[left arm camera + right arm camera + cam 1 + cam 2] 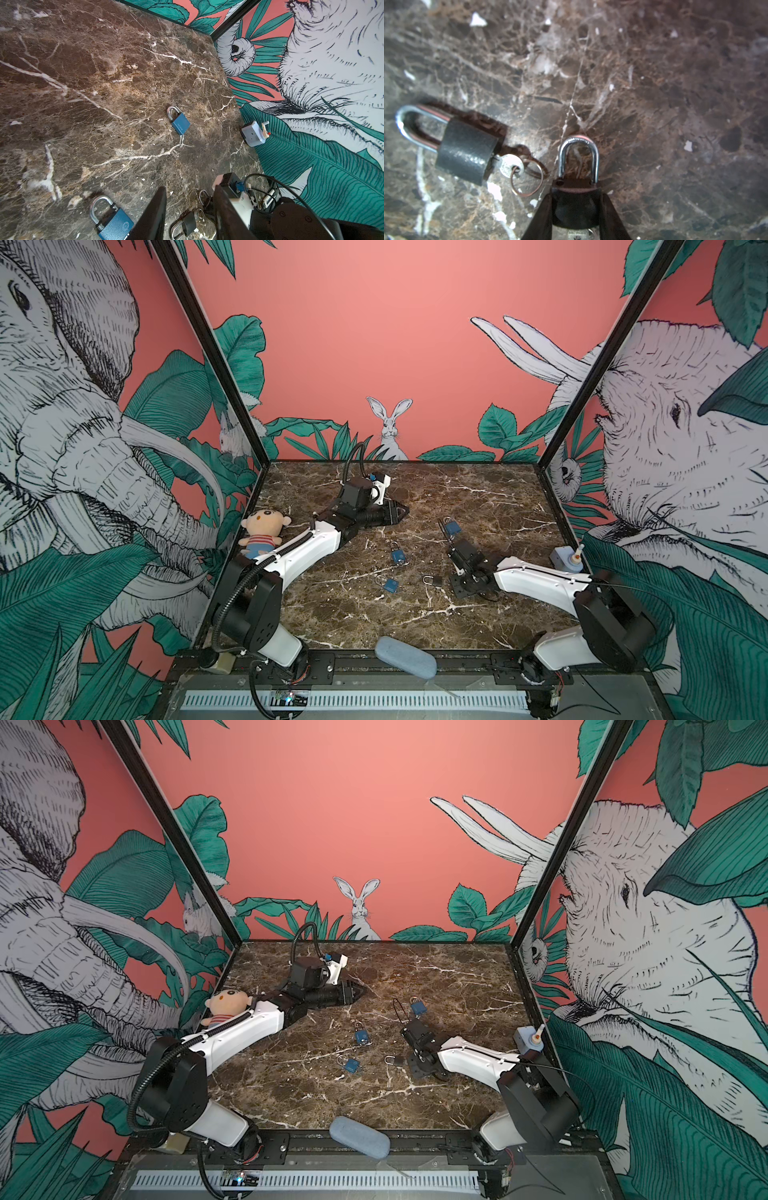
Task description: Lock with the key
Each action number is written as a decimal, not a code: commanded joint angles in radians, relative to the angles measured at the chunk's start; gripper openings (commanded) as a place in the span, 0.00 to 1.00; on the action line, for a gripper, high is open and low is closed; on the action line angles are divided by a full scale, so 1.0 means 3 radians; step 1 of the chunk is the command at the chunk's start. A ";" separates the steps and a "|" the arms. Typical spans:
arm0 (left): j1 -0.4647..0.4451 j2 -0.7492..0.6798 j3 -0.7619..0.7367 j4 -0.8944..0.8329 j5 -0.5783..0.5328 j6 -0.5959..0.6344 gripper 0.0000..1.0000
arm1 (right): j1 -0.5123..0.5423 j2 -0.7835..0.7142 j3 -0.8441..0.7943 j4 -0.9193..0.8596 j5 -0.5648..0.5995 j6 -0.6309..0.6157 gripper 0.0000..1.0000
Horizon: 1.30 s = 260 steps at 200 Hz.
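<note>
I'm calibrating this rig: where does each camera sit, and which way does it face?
Both top views: above the near edge of the table, facing down toward the back wall; left arm and right arm show.
Left wrist: on the left arm, facing across toward the right wall; the open left hand shows.
Right wrist: on the right arm, facing down; the right hand grips a black padlock.
Shared: both wrist views show a loose black padlock.
</note>
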 commanded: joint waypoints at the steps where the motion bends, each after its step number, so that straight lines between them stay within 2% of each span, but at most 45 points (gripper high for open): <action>1: 0.0010 -0.0117 -0.0039 0.0000 -0.0013 0.0047 0.40 | 0.0023 0.0008 0.0068 -0.0092 0.0134 -0.0040 0.20; 20: 0.0015 -0.0144 -0.0029 -0.0062 -0.0047 0.0090 0.39 | 0.0032 -0.0043 0.0110 -0.0106 0.0122 -0.0068 0.14; 68: 0.0062 -0.0209 -0.0007 -0.0238 -0.0077 0.0180 0.36 | 0.0030 -0.0441 0.0400 -0.0230 -0.0118 -0.0156 0.09; 117: 0.0061 -0.0120 -0.0070 -0.0013 0.0340 0.0009 0.36 | 0.0054 -0.0687 0.0750 -0.0252 -0.0484 -0.0315 0.08; 162: -0.0051 -0.0127 -0.0090 0.0051 0.0770 0.0021 0.39 | 0.0091 -0.0610 0.0999 -0.0175 -0.0618 -0.0431 0.07; 222: -0.0224 0.0026 -0.0118 0.0391 0.1006 -0.0173 0.41 | 0.0121 -0.0425 0.1254 -0.0100 -0.0743 -0.0514 0.07; 260: -0.0264 0.0123 -0.0065 0.0317 0.1040 -0.0128 0.40 | 0.0125 -0.0391 0.1328 -0.0051 -0.0739 -0.0527 0.07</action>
